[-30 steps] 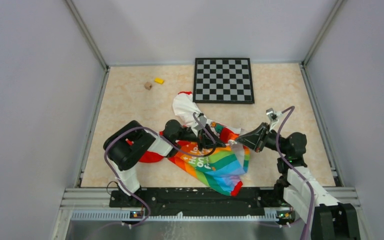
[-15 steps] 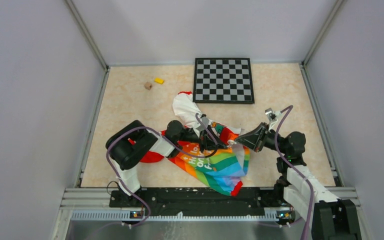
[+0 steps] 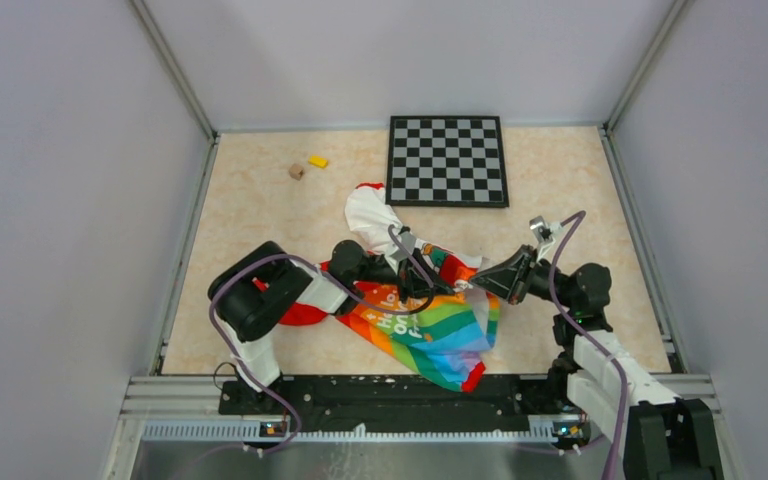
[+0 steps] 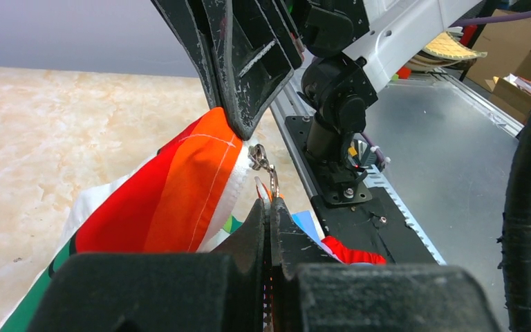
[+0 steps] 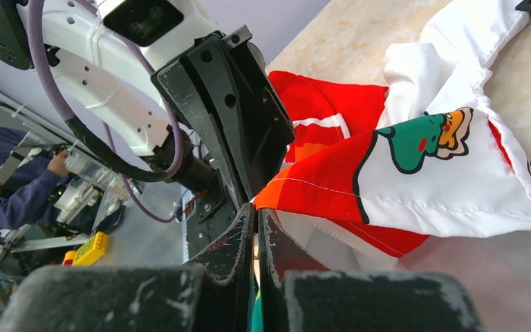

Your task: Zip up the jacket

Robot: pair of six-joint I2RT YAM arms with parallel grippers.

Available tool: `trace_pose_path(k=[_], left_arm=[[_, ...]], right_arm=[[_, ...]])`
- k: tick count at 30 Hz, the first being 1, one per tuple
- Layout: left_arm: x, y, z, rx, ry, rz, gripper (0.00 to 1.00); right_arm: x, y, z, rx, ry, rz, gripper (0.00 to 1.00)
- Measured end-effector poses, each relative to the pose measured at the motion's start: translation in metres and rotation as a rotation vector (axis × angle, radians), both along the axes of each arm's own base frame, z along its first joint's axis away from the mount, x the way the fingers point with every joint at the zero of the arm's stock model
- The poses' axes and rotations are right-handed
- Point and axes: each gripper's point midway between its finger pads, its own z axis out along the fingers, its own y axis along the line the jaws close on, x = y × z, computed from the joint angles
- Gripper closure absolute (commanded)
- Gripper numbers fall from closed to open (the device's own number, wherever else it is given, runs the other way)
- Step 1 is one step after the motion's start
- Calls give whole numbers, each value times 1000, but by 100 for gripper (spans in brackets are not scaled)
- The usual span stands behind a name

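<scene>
A flat black-and-grey checkerboard panel [image 3: 448, 160] lies at the far edge of the beige marble-patterned tabletop [image 3: 250, 215], right of centre. A small yellow block [image 3: 318, 161] and a small tan cube [image 3: 296, 171] lie close together but apart, left of the panel; the cube is left of the block. Plain grey walls [image 3: 80, 150] enclose the tabletop on three sides. The left wrist view shows brown cardboard boxes [image 4: 508, 59] off the table. The right wrist view shows a yellow studded brick [image 5: 91, 249] and a person in a blue top [image 5: 14, 200] in the background.

Jacket [image 3: 430, 330] looks like smooth, slightly shiny cloth, zip pull [image 4: 263, 164] by the tip of the scuffed matt-plastic left tool [image 4: 268, 207] is metal.
</scene>
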Motion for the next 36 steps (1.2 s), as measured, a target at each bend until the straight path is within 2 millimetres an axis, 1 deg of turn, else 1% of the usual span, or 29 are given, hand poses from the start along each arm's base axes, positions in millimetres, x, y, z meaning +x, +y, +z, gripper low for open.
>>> trace_pose_path(k=[11,18,36], left_arm=[[1,0,1,-3,-1,5,100],[0,2,9,-20,-21,9,100],[0,1,10,-19,-14,9,100]], right_arm=[[0,1,-1,-3,-4,3,100],[0,1,-1,-3,-5,4,100],[-3,4,2,2,-18,23,100]])
